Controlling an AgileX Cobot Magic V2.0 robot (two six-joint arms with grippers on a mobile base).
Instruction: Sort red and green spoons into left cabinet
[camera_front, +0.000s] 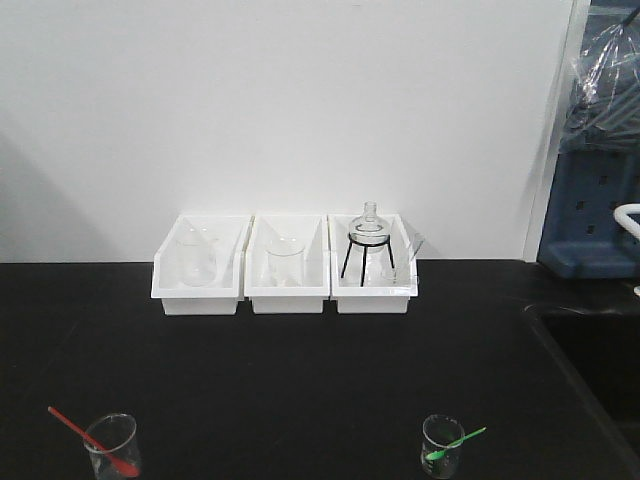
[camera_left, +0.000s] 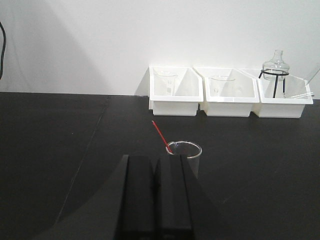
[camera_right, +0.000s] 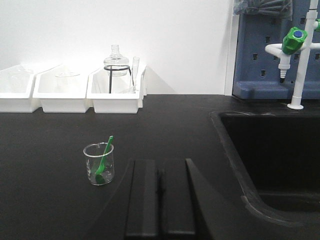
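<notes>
— Where are the spoons?

— The red spoon (camera_front: 72, 424) stands slanted in a small glass beaker (camera_front: 115, 432) at the lower left of the front view, with its handle leaning to the upper left. The green spoon (camera_front: 468, 437) sits in a second beaker (camera_front: 438, 430) at the lower right, its handle tipped out to the right. Both beakers stand on the black table (camera_front: 300, 380), well apart.

— And the grippers?

— The left gripper (camera_left: 156, 161) fills the bottom centre of its wrist view. Its fingers are pressed together with only a seam between them, and it holds nothing. The red spoon's beaker is just beyond the tips, partly hidden behind one finger. The right gripper (camera_right: 160, 162) is likewise closed flat and empty. The green spoon's beaker stands at the lower left of that frame, beside the fingers and not touching them.

— What else is around?

— Three white bins (camera_front: 287, 290) stand in a row against the wall (camera_front: 300, 100) at the centre of the front view, with clear glassware in the left and middle ones. The right-hand bin holds a round flask (camera_front: 369, 228) on a black tripod (camera_front: 347, 262). On the right of the right wrist view a sink (camera_right: 280, 150) is sunk into the table. Behind it are a white tap (camera_right: 301, 75) with a green knob and a blue board (camera_right: 255, 55).
</notes>
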